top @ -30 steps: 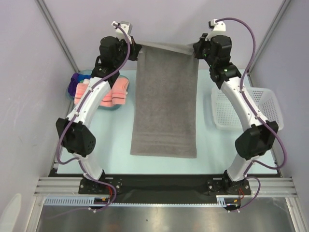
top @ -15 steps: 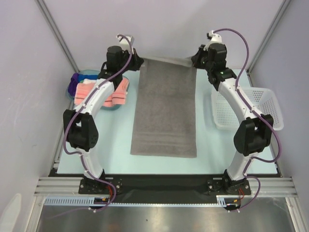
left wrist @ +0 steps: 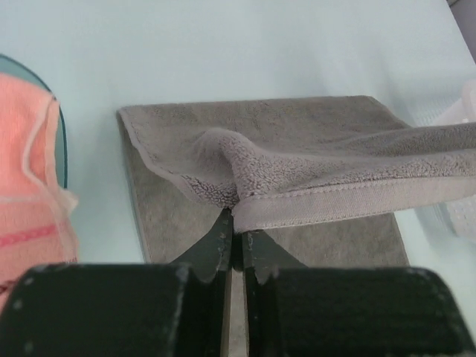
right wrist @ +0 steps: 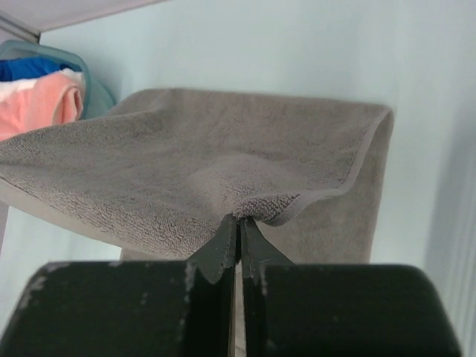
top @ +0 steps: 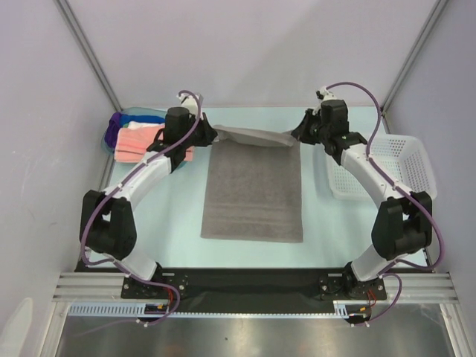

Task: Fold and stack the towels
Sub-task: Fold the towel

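Note:
A grey towel (top: pixel 253 197) lies lengthways on the pale table, its far edge lifted and doubled back toward me. My left gripper (top: pixel 213 133) pinches the far left corner, and its jaws stand almost together on the hem (left wrist: pixel 236 217). My right gripper (top: pixel 297 137) is shut on the far right corner (right wrist: pixel 239 220). Between the two grippers the raised edge (left wrist: pixel 349 197) stretches fairly taut, well above the lower layer (right wrist: pixel 335 223). More towels, salmon pink (top: pixel 140 140), purple (top: pixel 114 127) and blue (right wrist: pixel 30 68), are heaped at the far left.
The heap of towels sits in a translucent blue tub (top: pixel 146 113) at the far left, close to my left arm. A white mesh basket (top: pixel 405 160) stands at the right edge, beside my right forearm. Slanted frame posts (top: pixel 89 59) rise at both back corners.
Both grippers have come down and toward me with the towel's far edge. The towel hung stretched and high; now its far part folds over the part lying on the table.

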